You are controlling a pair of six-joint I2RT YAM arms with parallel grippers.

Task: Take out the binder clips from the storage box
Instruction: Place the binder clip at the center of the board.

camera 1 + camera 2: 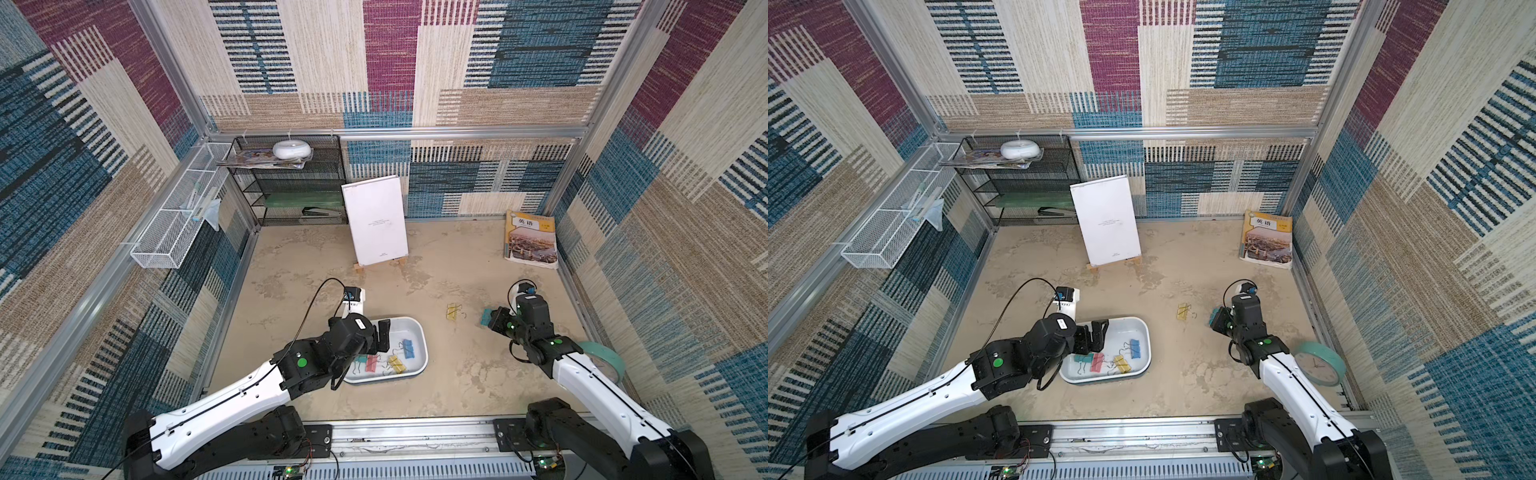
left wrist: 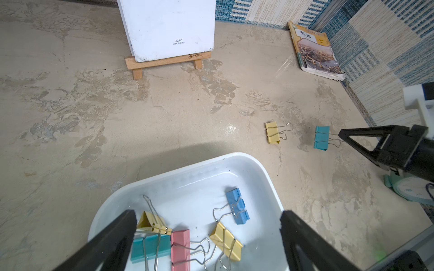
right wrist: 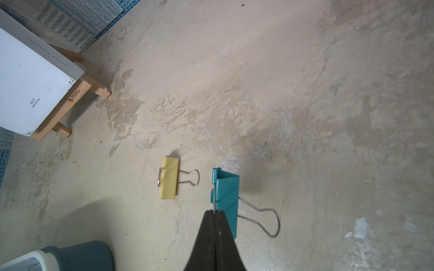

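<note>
- Five binder clips lie in the storage box (image 2: 234, 156), bunched toward the side nearest the left arm. Among them are a blue clip (image 2: 237, 206), a pink clip (image 2: 180, 246) and a yellow clip (image 2: 226, 241) between those two.
- Two more are out on the table (image 2: 164, 117): a loose yellow clip (image 3: 169, 178) and, just beside it, a held teal clip (image 3: 226, 194).
- The right gripper (image 3: 215, 212) is pinched tight on one wire handle of the held teal clip. The clip's body sits low over the table, and I cannot tell whether it touches.
- The left gripper (image 2: 207, 214) hangs over the box with its fingers spread wide and nothing between them.
- The boxed clips lie directly below that gap. The blue clip is on its far side, its long axis slanting across the opening and its wire loops pointing back toward the pink clip.
- The left arm is plainly the nearer one. The right gripper is well apart from the box.
- The blue clip's loops seem to cross the yellow clip's, so lifting one may drag its neighbour.
</note>
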